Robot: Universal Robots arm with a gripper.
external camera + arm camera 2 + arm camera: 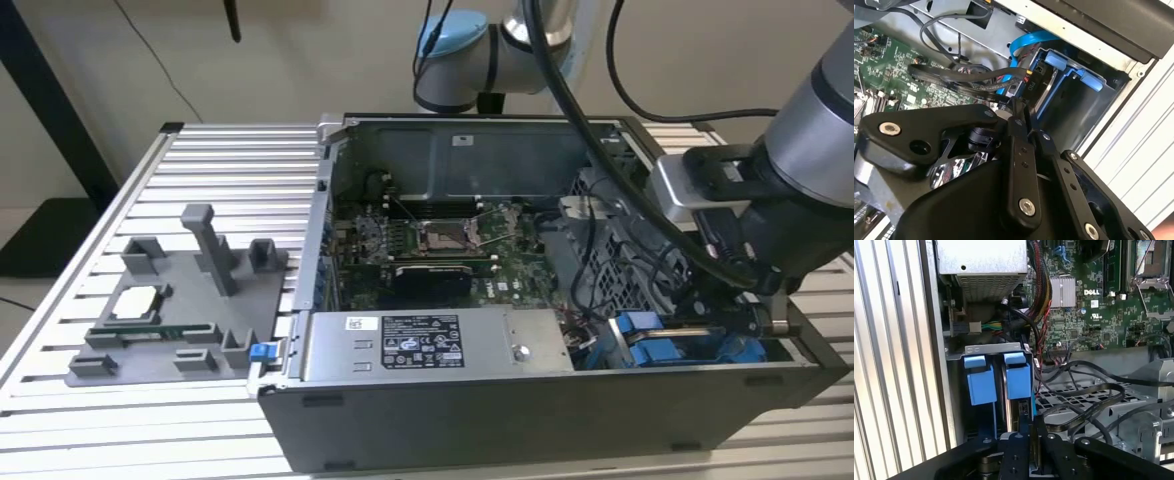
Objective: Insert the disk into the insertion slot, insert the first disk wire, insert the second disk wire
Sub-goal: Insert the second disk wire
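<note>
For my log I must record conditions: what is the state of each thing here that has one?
computer case: open, side panel off.
disk: sitting in the insertion slot.
hand: inside the case, next to the disk.
processor chip: lying on the grey fixture, outside the case.

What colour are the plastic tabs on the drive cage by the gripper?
Bright blue. The tabs on the grey drive cage show best in the first wrist view.
</note>
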